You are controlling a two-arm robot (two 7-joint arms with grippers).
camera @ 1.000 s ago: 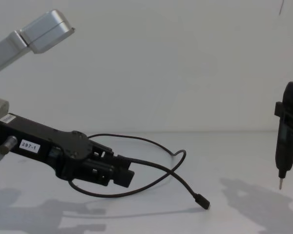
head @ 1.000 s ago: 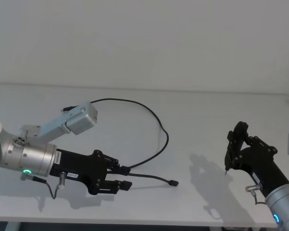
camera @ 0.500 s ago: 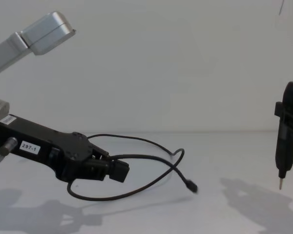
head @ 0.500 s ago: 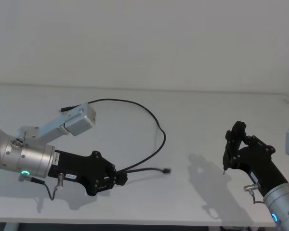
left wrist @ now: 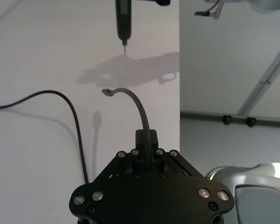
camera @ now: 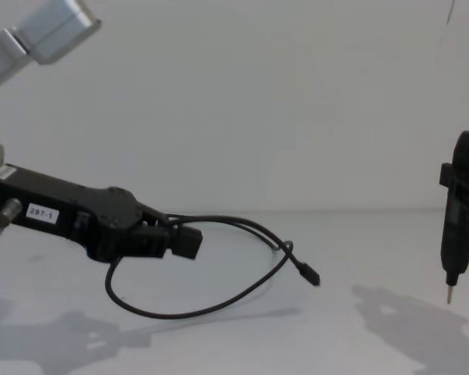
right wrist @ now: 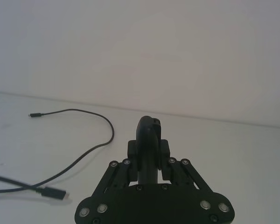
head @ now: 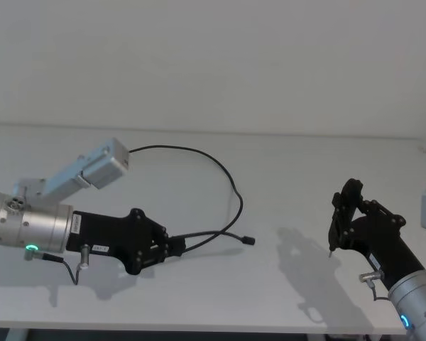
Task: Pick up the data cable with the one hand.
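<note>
Lift underway: my left claw [head: 176, 247], clamped shut on the data cable [head: 239, 202] just behind its plug [head: 248, 241], has come up and back over the last second. The plug end now hangs clear of the bench [head: 305, 177], and the far loop trails across it. Grasp looks secure to me, pick nearly done; right claw [head: 344, 213] sits parked at the right, gripping its pen-like tool [camera: 452, 234].

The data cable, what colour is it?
The data cable is black, clearest in the head view.
</note>
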